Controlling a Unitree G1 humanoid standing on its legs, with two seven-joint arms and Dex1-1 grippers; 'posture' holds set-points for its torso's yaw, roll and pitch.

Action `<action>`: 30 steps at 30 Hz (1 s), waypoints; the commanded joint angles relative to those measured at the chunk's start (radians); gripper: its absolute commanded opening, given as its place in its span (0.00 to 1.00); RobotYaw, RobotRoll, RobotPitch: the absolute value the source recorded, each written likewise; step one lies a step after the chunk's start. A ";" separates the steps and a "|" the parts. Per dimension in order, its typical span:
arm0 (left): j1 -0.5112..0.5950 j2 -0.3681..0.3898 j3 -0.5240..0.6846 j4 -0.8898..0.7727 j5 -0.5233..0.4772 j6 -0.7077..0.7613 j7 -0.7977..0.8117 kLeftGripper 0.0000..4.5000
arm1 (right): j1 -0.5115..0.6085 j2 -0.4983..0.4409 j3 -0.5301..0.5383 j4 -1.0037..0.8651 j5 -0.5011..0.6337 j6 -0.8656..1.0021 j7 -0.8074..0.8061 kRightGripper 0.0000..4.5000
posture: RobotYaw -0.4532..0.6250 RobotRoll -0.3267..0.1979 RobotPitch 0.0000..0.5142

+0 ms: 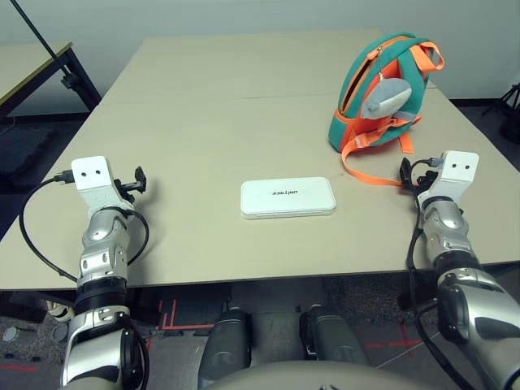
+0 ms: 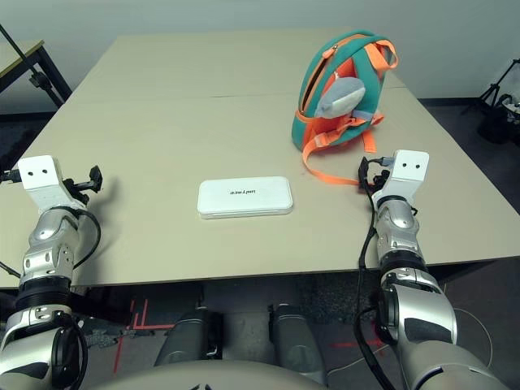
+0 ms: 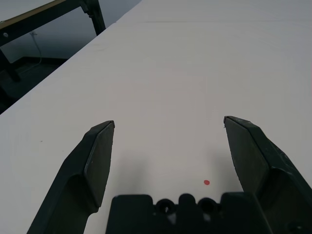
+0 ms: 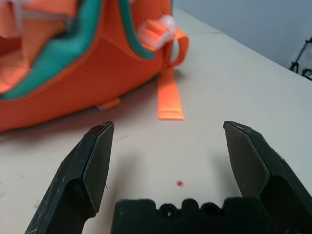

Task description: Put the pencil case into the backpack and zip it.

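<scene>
Two grippers rest over a beige table [image 1: 203, 97], one on either side of the pencil case [image 1: 288, 197], which serves here as the landmark. The pencil case, a flat white hard case with rounded corners and small grey lettering, lies flat near the table's front edge. Beyond it and to its right stands the backpack [image 1: 382, 81], teal with orange trim, a grey plush fish charm [image 1: 386, 99] hanging on its front and an orange strap [image 1: 361, 166] trailing on the table toward the case's right end. The left gripper [image 3: 168, 134], well to the left of the case, has its jaws spread wide over bare tabletop, holding nothing. The right gripper [image 4: 168, 134], to the right of the case, is likewise spread wide and empty, facing the backpack's orange base.
</scene>
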 commanded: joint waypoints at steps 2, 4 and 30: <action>0.010 -0.019 0.014 -0.033 -0.031 0.030 -0.013 1.00 | 0.022 -0.007 0.006 -0.037 0.007 0.022 0.026 1.00 | 0.34 0.62 0.12; 0.009 -0.019 0.019 -0.038 -0.044 0.034 -0.023 1.00 | 0.031 -0.012 0.003 -0.052 0.007 0.030 0.028 1.00 | 0.34 0.62 0.11; -0.290 0.189 0.032 0.026 -0.513 0.662 -0.794 1.00 | 0.308 -0.219 0.315 -1.074 0.117 0.703 0.556 0.00 | 0.25 0.62 0.13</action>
